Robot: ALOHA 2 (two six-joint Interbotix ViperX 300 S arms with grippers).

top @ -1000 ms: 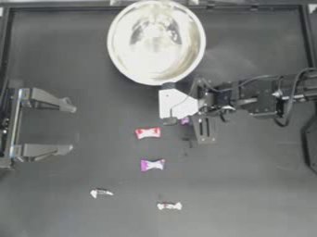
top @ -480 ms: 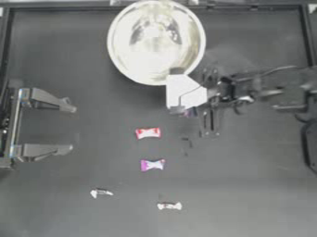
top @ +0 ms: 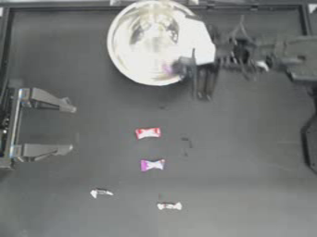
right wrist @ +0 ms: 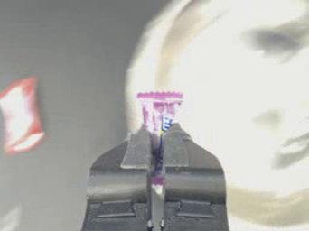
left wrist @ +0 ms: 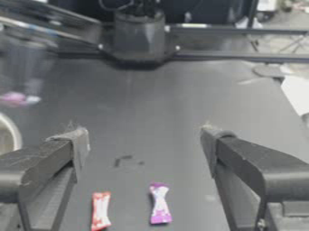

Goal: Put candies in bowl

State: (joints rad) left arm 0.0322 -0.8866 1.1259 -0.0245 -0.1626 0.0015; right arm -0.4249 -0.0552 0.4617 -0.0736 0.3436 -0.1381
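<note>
The big shiny bowl (top: 145, 28) stands at the top middle of the table. My right gripper (top: 178, 68) hovers over the bowl's near right rim, shut on the purple-white candy (top: 168, 70). The right wrist view shows that candy (right wrist: 158, 108) sticking out past the pinched fingertips (right wrist: 140, 144), with the bowl (right wrist: 241, 90) beneath. On the table lie a red-white candy (top: 148, 133), a magenta-white candy (top: 152, 165) and two whitish candies (top: 101, 192) (top: 169, 206). My left gripper (top: 59, 128) is parked open at the left edge, and the red-white candy (left wrist: 100, 210) and the magenta-white candy (left wrist: 159, 204) show between its jaws.
A raised rail (top: 155, 4) runs along the table's far edge, just behind the bowl. The right arm (top: 278, 51) stretches across the upper right. Bare dark tabletop (top: 248, 162) spreads to the right of the loose candies.
My right gripper has carried the purple-white candy from the middle of the table up to the bowl's rim. The left arm and the other candies stayed put.
</note>
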